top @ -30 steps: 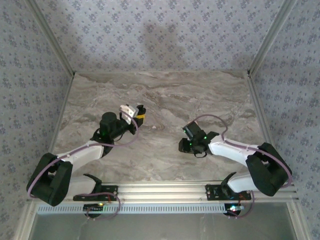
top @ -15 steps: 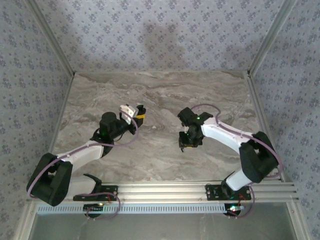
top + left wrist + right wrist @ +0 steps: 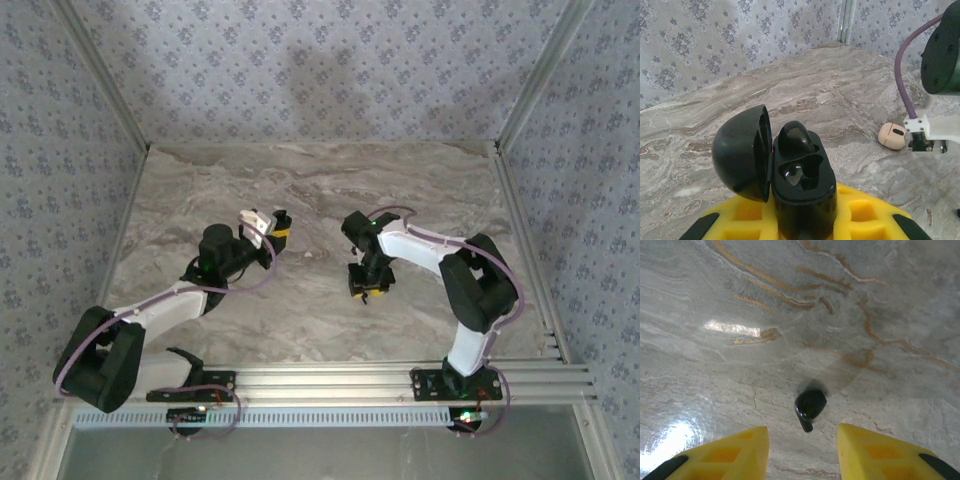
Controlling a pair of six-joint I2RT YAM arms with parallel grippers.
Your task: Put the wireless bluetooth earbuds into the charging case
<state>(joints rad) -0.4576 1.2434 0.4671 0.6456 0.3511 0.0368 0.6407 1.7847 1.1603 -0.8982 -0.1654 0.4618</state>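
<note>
From above, the left tool [image 3: 280, 232] sits left of centre over the marbled tabletop [image 3: 300, 180], clamped on the charging case [image 3: 283, 216]; the right tool [image 3: 365, 290] hangs just right of centre, pointed down at the stone and well apart from the left one; whether its fingers stand apart cannot be told from here.

In the left wrist view, the left tool [image 3: 802, 225] fills the bottom edge, its yellow fingers [image 3: 865, 217] pressed to both sides of the charging case [image 3: 802, 200], which stands upright at lower centre; the lid [image 3: 742, 152] is swung open to the left; a seated earbud [image 3: 795, 139] rises from the far socket, and the near socket lies open with a glossy floor; at centre right a beige bud-shaped part of the right wrist shows just beside a white part of the right arm [image 3: 942, 50], which enters from the upper right corner.

In the right wrist view, the right tool [image 3: 801, 432] shows two yellow fingers [image 3: 725, 452] at the bottom edge, set apart with nothing between them; the black earbud [image 3: 810, 407] lies on the tabletop [image 3: 865, 290] at lower centre, just beyond the fingertips and in line with the gap, touching neither finger; its short stem points toward the bottom of the frame.
</note>
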